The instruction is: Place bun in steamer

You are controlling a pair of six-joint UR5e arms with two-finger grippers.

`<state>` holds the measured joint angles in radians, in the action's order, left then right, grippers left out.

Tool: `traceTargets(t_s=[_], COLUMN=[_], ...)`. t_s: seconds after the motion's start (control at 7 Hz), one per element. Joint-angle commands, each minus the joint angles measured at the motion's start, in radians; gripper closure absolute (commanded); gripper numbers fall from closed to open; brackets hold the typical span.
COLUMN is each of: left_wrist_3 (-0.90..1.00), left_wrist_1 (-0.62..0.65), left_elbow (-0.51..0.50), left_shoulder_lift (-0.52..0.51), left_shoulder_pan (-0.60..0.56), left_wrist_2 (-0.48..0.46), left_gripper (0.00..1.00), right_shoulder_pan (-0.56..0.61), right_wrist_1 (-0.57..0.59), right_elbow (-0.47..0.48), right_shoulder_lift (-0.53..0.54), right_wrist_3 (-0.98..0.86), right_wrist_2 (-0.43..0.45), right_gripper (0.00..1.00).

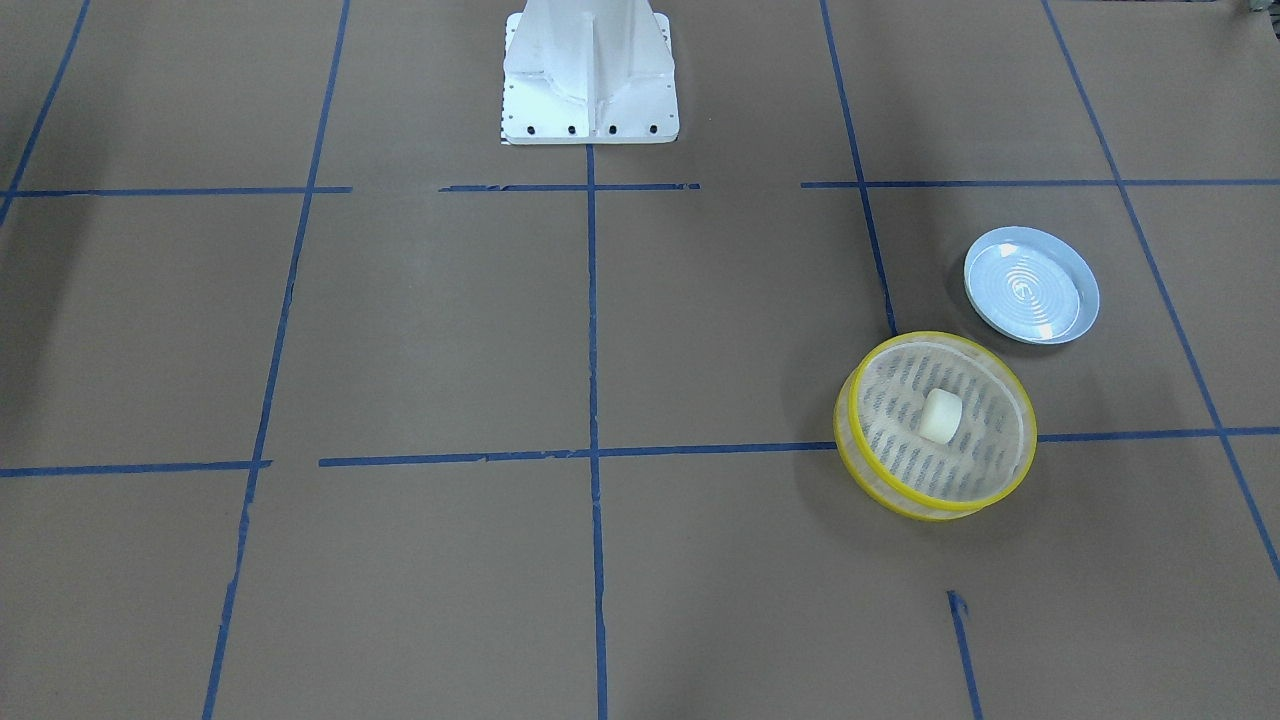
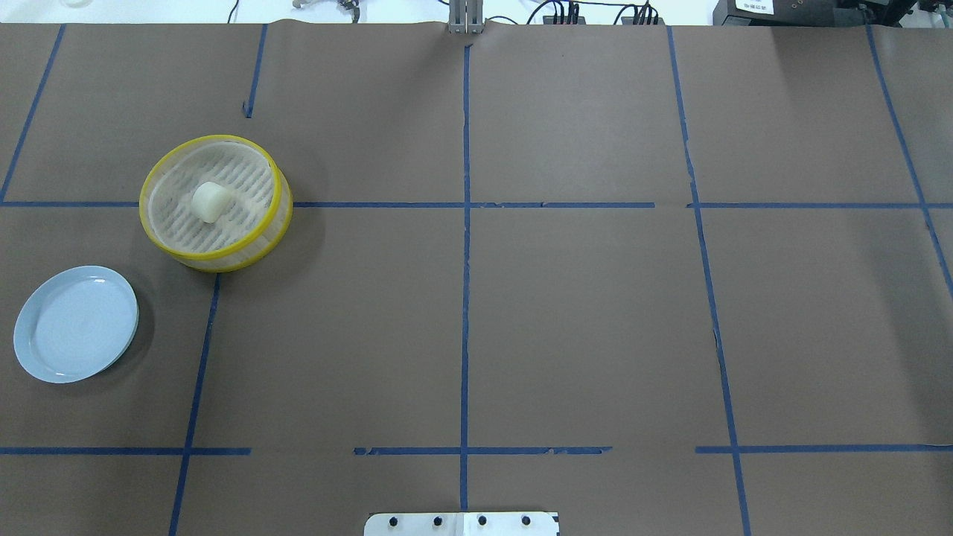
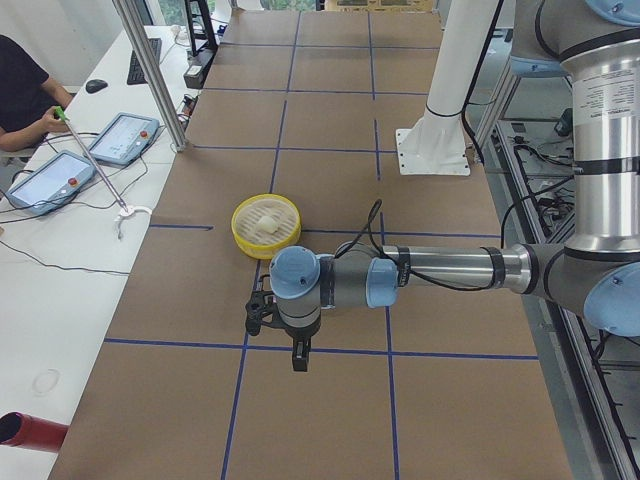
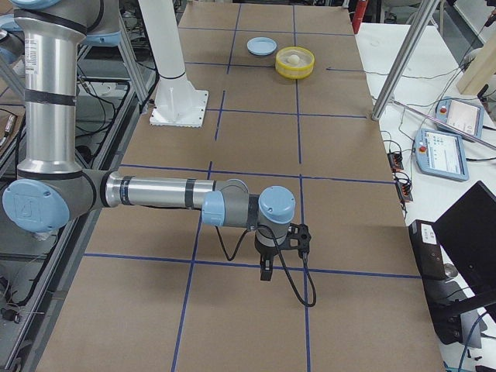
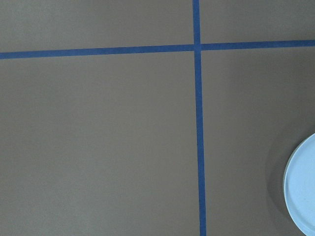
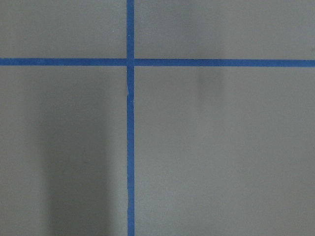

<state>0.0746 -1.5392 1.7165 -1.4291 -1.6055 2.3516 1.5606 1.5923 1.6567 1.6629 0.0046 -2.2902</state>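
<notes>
The bare plate [image 2: 74,324] lies leftmost; beside it the steamer [image 2: 238,257] is closed by a slotted lid with a white knob, so the placing seems finished. The left gripper [image 3: 298,352] and right gripper [image 4: 266,268] hang well apart over the counter [image 2: 581,313]; I cannot tell how wide their fingers stand.

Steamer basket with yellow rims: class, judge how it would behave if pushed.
The steamer looks thin-walled and translucent, so probably light and easily slid. Wide and shallow, it seems unlikely to tip. The loose lid on top may shift.
</notes>
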Motion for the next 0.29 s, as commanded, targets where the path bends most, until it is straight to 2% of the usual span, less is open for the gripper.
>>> traceTargets(t_s=[0.0,0.14], left_wrist_3=[0.001,-0.001], left_wrist_1=[0.001,0.001], left_elbow=[0.000,0.000], left_shoulder_lift=[-0.002,-0.004], left_shoulder_pan=[-0.001,-0.019], left_wrist_2=[0.000,0.000], left_gripper=[0.00,0.00], right_shoulder_pan=[-0.001,0.001], right_wrist_1=[0.000,0.000], right_elbow=[0.000,0.000], right_shoulder_lift=[0.000,0.000], right_wrist_3=[0.000,0.000], right_wrist_2=[0.000,0.000], right_gripper=[0.00,0.00])
